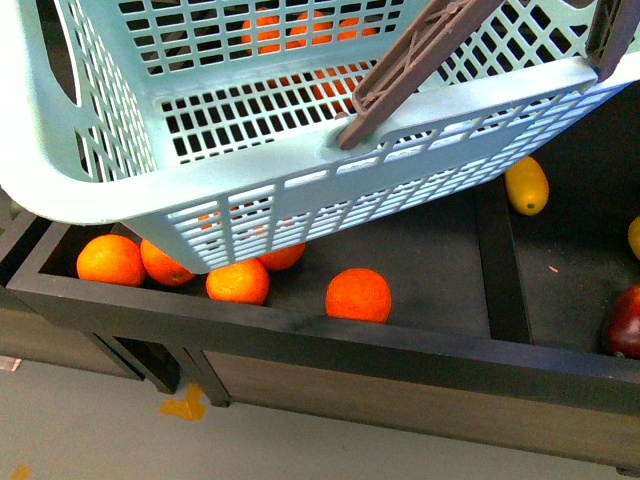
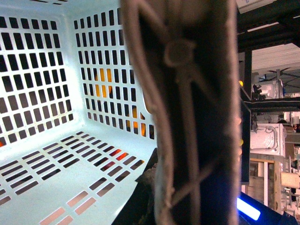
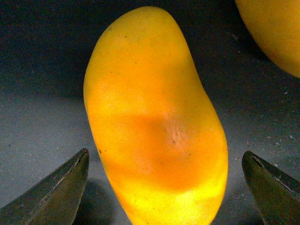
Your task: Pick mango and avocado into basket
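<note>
We see the basket [image 1: 250,200] tilted above the oranges [image 1: 358,294] on the bench [image 1: 300,335], its brown handle [image 2: 187,112] filling the left wrist view so we cannot tell our left hand's state, while the mango [image 3: 154,117] lies between the wide-spread fingers of our right hand [image 3: 165,154], touching neither.

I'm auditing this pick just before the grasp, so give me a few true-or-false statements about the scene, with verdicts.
1. The right gripper is open, straddling the mango. True.
2. The mango already lies in the basket. False: it lies on a dark surface, and the basket floor that shows is bare.
3. Oranges lie in the black tray below the basket. True.
4. The basket's handle is blue. False: it is brown.
</note>
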`<act>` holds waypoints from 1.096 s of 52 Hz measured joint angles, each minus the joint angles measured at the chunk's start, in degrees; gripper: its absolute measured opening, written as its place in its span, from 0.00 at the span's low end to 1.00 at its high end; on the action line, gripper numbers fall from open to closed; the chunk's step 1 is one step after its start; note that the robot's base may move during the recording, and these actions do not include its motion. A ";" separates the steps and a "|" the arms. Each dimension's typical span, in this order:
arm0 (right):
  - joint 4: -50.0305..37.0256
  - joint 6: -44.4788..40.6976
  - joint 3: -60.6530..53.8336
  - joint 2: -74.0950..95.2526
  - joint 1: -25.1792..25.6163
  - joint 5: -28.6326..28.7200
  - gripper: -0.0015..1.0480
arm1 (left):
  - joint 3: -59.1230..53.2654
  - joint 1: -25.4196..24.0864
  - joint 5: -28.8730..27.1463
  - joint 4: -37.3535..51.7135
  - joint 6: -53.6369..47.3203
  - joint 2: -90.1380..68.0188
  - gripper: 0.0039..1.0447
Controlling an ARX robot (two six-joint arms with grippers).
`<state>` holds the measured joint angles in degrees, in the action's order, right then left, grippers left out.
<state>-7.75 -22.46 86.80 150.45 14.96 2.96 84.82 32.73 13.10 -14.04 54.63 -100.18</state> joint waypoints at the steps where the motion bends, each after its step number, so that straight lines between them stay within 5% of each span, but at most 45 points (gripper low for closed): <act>1: 0.20 0.13 0.39 0.39 0.00 0.00 0.92 | 0.00 0.00 0.00 0.00 0.00 0.00 0.04; 22: 4.31 1.68 7.13 4.44 -0.59 0.11 0.91 | 0.00 0.00 0.00 0.00 0.00 0.00 0.04; 36: 5.62 2.62 7.72 4.87 -0.61 -0.09 0.64 | 0.00 0.00 0.00 0.00 0.00 0.00 0.04; 57: -0.72 7.28 -3.15 -3.26 0.33 4.72 0.62 | 0.00 0.00 0.00 0.00 0.00 0.00 0.04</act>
<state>-8.47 -15.18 83.66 147.20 15.29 7.68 84.82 32.73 13.10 -14.04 54.63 -100.18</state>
